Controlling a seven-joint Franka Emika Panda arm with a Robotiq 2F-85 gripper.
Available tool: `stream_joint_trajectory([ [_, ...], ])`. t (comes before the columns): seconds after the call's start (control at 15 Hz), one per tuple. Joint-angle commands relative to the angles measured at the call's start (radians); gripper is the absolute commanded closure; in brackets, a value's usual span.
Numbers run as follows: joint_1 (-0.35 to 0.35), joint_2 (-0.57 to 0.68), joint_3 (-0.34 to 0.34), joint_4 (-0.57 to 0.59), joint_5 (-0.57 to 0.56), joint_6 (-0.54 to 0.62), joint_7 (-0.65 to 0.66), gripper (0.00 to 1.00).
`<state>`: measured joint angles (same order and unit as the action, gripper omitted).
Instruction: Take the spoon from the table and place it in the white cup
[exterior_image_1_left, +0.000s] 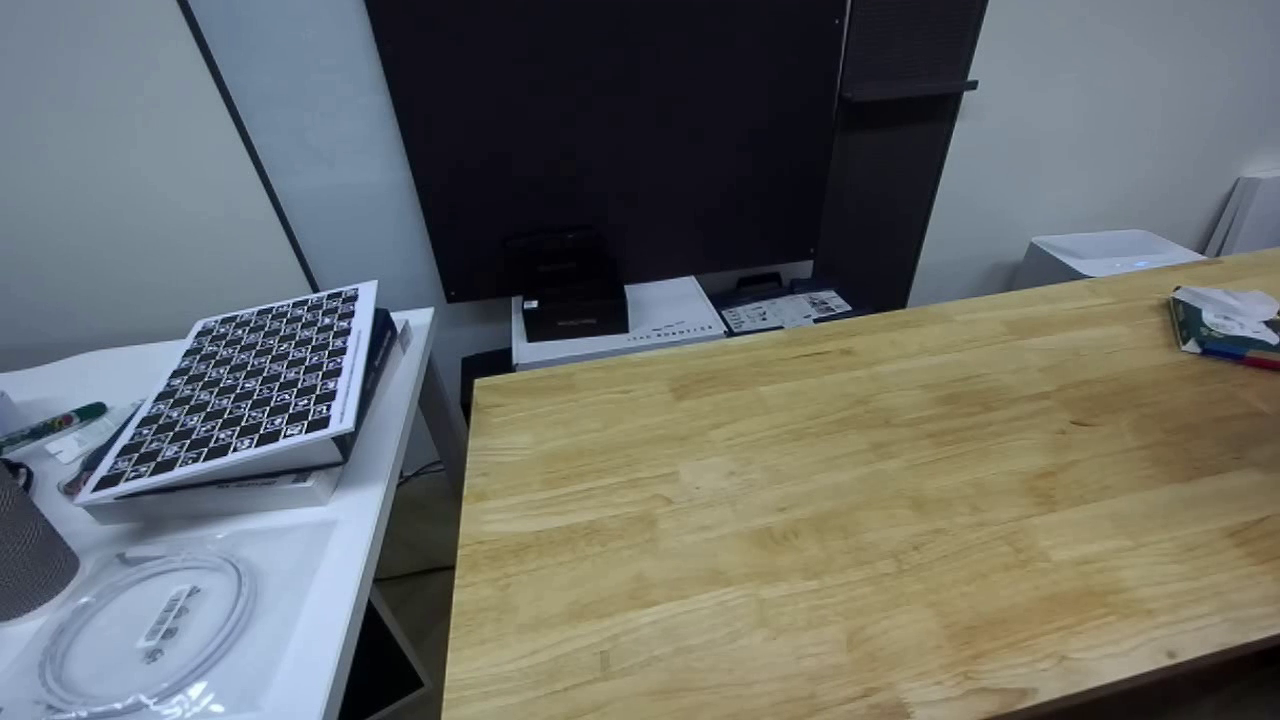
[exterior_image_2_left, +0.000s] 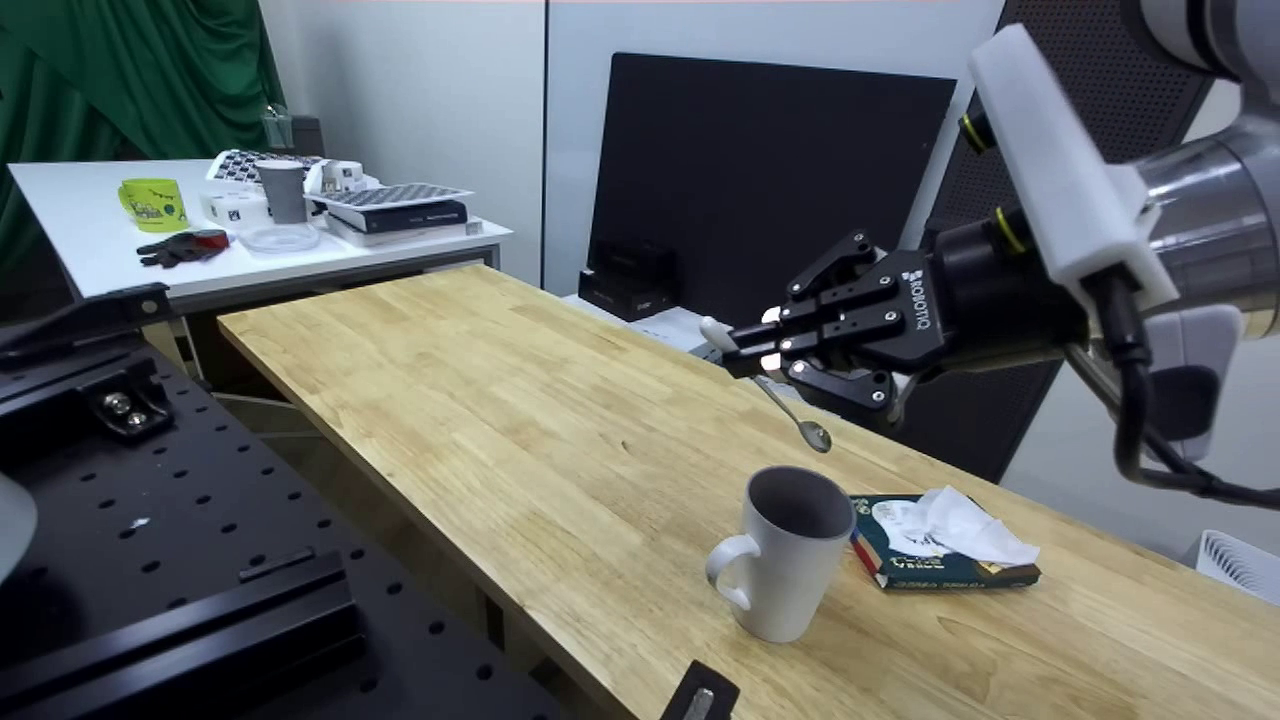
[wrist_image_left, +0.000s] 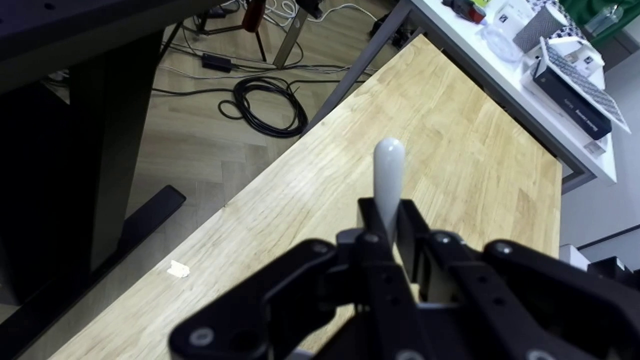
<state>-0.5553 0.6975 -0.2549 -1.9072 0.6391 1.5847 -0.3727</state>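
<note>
Wrist view: pincer (wrist_image_left: 388, 212) narrow, jaws brought together on the white handle of the spoon (wrist_image_left: 389, 167), whose rounded end sticks out past the tips. Same grip in an exterior view, seen from the side: the spoon's thin shaft slants down from the pincer to the small metal bowl, its lowest pt., held in the air over the table (exterior_image_2_left: 560, 400). White cup (exterior_image_2_left: 795, 580): upright on the table, lower than the pincer, mouth up, its handle turned to view's L; spoon bowl above the cup rim in view & apart from it, though whether it hangs directly over the mouth can't be told. Near the cup, also lower than the pincer: a dk. green box (exterior_image_2_left: 920, 577) w/ a crumpled white sheet (exterior_image_2_left: 970, 528) on top. Behind the pincer, the robot arm (exterior_image_2_left: 1215, 200) w/ a blk. cable (exterior_image_2_left: 1132, 400). Past the pincer, in the bkgd.: a lg. blk. panel (exterior_image_2_left: 760, 170). Well apart from the pincer, beyond the table's far end: a white desk (exterior_image_2_left: 85, 215) w/ a lime-green mug (exterior_image_2_left: 155, 205), a grey cylinder (exterior_image_2_left: 283, 195) & a dk. book (exterior_image_2_left: 410, 215) under a checkered board (exterior_image_2_left: 400, 196). Wrist view again: a coiled blk. cord (wrist_image_left: 275, 131) on the floor (wrist_image_left: 210, 160), up & to the L of the pincer, beside the table.
</note>
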Motion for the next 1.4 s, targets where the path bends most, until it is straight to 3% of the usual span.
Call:
stream_joint_trajectory([
  [0.0, -0.021, 0.087, 0.018, 0.085, 0.021, -0.003, 0.025, 0.97],
  [1.33, -0.037, 0.194, 0.031, 0.160, 0.036, -0.024, 0.047, 0.97],
])
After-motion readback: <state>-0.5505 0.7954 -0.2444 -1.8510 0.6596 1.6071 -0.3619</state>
